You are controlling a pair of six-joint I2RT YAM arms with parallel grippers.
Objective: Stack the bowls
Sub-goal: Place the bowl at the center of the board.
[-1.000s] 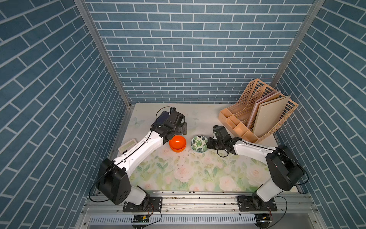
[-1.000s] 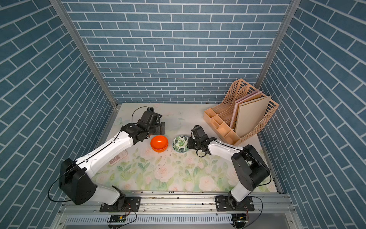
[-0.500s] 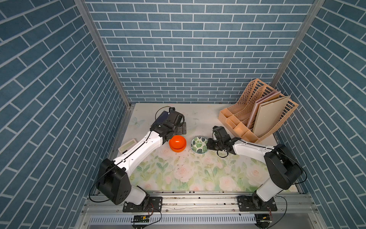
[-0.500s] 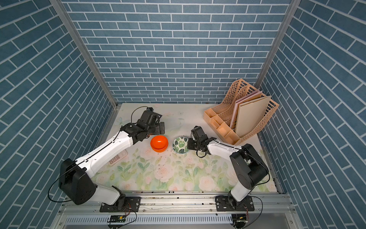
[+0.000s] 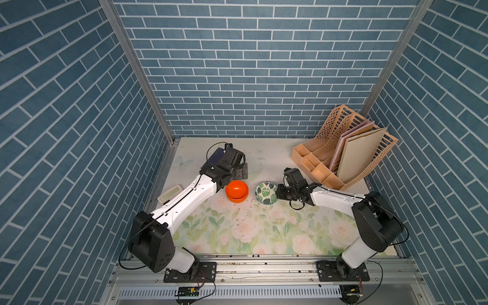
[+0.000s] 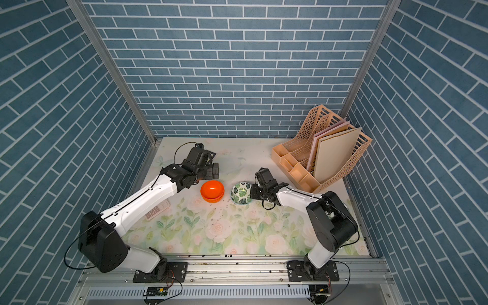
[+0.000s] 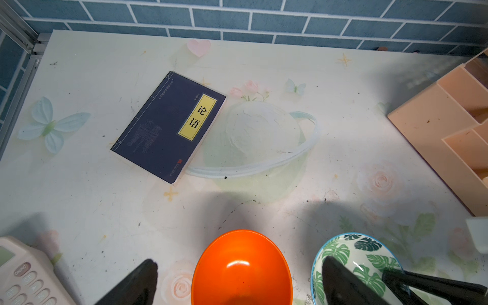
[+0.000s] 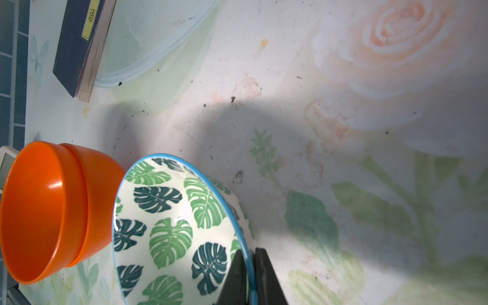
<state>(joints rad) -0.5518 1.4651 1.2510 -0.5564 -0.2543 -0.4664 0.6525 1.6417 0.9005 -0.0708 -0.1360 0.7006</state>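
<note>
Bowls are sitting near the middle of the table point(image 5: 264, 232), whose flowered top is filling the floor of a blue brick booth. A peach file rack point(image 5: 343, 155) is standing at the far right corner, holding flat boards upright.

Both arms are reaching inward from the near rail. The left arm point(image 5: 190, 195) is stretching toward the far left, and the right arm point(image 5: 335, 196) is lying low toward the centre.

A dark blue book point(image 7: 169, 126) with a yellow label is lying flat on the far left part of the table, partly hidden under the left arm in both top views. A pale calculator point(image 5: 170, 194) is lying near the table's left edge.

Two orange bowls point(image 5: 237, 191) are sitting nested, one inside the other, open side up. Just beside them, across a narrow gap on the right arm's side, a leaf bowl point(image 5: 266, 193) is sitting, white with green leaves and a blue rim. Whether it is resting on the table or being held just above it, I cannot tell.

The right claw point(image 8: 248, 253) is pinching that bowl's rim on the side away from the orange bowls, with one finger inside and one outside. The left claw point(image 7: 239, 261) is hovering just behind the orange bowls, spread wide and holding nothing.
</note>
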